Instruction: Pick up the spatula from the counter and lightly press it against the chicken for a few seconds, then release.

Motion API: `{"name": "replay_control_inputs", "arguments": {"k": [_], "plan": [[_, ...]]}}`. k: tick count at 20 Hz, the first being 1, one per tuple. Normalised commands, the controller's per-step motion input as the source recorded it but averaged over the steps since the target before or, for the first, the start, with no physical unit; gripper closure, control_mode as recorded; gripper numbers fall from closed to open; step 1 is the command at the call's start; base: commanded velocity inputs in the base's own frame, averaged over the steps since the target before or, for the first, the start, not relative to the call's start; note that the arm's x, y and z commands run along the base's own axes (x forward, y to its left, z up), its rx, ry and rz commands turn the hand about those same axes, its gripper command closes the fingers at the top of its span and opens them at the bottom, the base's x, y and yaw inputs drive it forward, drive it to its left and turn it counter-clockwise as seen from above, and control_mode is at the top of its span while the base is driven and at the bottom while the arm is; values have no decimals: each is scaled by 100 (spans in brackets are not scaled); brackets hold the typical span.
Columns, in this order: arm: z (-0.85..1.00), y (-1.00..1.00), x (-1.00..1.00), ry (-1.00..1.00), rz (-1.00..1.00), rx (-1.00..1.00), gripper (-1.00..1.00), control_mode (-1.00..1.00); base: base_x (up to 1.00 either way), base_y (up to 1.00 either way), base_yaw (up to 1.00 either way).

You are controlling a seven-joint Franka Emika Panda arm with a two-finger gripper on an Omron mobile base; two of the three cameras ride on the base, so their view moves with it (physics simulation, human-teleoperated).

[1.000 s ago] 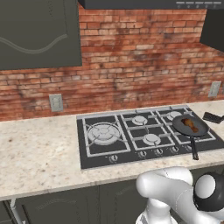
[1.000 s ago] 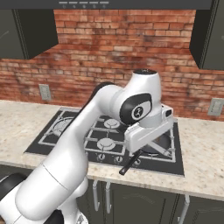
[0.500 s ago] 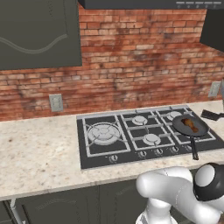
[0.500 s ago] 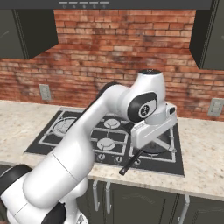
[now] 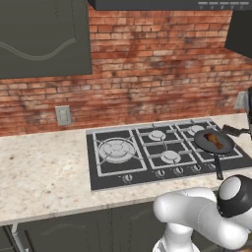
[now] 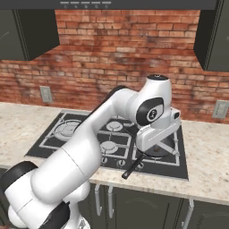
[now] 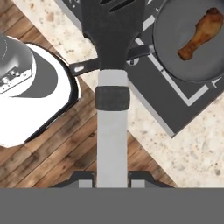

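From the left base view, the black cooktop sits in the speckled stone surface below a red brick wall. A dark pan stands on the right front burner, its handle pointing toward the front edge. The chicken, a browned drumstick, lies inside it. The white arm curls up from the lower right.

In the right base view, the arm reaches over the cooktop. Its blocky wrist hangs above the pan and covers most of it, with the pan's handle poking out below, toward the surface's front edge.

The hand view looks straight down. The hand is clamped on the spatula, with the pale handle running up between the two finger tips. The black slotted blade is up in the air over the cooktop's front edge and crosses the pan's handle. The blade sits left of the chicken, apart from it. Wooden floor shows below.
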Motion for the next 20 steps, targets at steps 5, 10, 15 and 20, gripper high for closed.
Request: {"name": "replay_control_inputs", "arguments": {"k": [5,10,15,20], "plan": [[-23,-1,16,0,2,0,100,-100,0,0,0],[-26,-5,11,0,1,0,100,-100,0,0,0],[-16,-13,13,0,1,0,100,-100,0,0,0],[-5,-15,18,0,0,0,100,-100,0,0,0]]}}
